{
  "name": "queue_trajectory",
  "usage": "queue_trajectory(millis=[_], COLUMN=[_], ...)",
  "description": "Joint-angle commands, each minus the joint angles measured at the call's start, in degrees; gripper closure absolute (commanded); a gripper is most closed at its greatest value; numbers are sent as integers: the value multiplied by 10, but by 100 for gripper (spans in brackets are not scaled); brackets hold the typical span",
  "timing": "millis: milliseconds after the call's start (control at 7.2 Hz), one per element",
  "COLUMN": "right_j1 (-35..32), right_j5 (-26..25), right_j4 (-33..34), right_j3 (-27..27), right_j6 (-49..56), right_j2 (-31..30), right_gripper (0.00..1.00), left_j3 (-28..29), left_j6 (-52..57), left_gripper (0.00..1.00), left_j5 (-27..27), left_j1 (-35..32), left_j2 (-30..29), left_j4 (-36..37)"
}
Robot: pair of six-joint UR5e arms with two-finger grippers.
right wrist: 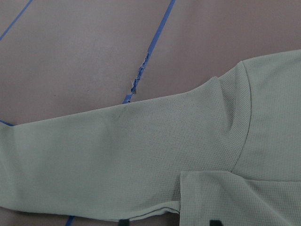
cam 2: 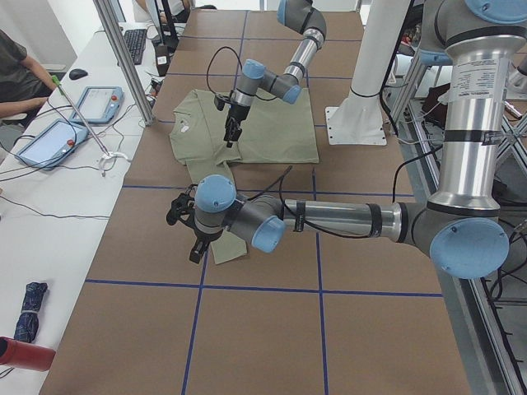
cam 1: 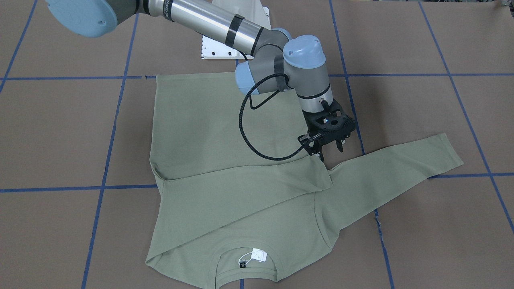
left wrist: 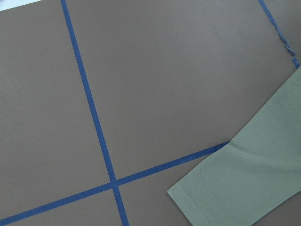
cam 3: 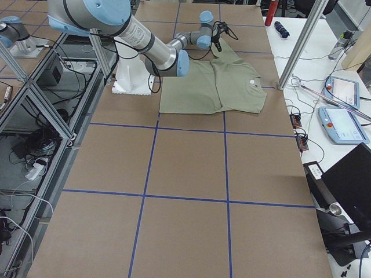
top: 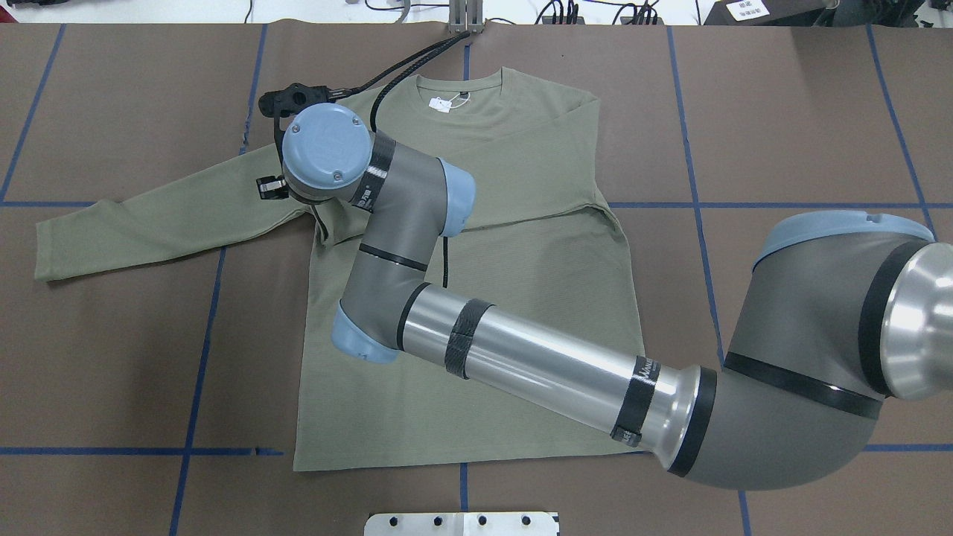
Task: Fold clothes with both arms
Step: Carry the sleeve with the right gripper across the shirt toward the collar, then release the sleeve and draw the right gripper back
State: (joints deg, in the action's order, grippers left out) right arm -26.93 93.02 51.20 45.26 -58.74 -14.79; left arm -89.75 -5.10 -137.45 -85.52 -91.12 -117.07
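Our right end effector (cam 1: pixel 331 152) hangs spread over the shirt (cam 1: pixel 209 132); we think it wants the flat sleeve (cam 1: pixel 401 164) folded in. Is the left end effector (cam 2: pixel 188 230) spread? We cannot tell.

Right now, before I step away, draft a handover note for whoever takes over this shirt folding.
Right gripper: open, empty, hovers above the shirt by the shoulder of the outstretched sleeve.
Left gripper: seen only from the side; state unclear.
Done: one sleeve folded across the body.
Left to do: fold in the outstretched sleeve, then the body.
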Motion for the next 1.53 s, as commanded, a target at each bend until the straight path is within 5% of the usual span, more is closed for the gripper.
queue_trajectory(millis=[0, 278, 417, 695, 1112, 1389], right_j1=[-2, -28, -62, -122, -227, -268], right_j5=[3, 68, 167, 197, 251, 279], right_j4=[13, 200, 317, 487, 565, 559], right_j3=[3, 100, 174, 346, 597, 638], right_j6=[-41, -72, -83, -69, 98, 175], right_j2=[0, -2, -24, -119, -374, -468], right_gripper=[2, 2, 1, 0, 0, 0], left_j3=[5, 8, 16, 15, 43, 92], left_j6=[-16, -168, -270, -434, -530, -525], left_gripper=[0, 0, 0, 0, 0, 0], left_j5=[1, 8, 47, 132, 256, 279], left_j1=[1, 51, 99, 177, 279, 287], left_j2=[-5, -13, -9, 27, 51, 48], left_j4=[-1, -55, -118, -225, -252, -297])
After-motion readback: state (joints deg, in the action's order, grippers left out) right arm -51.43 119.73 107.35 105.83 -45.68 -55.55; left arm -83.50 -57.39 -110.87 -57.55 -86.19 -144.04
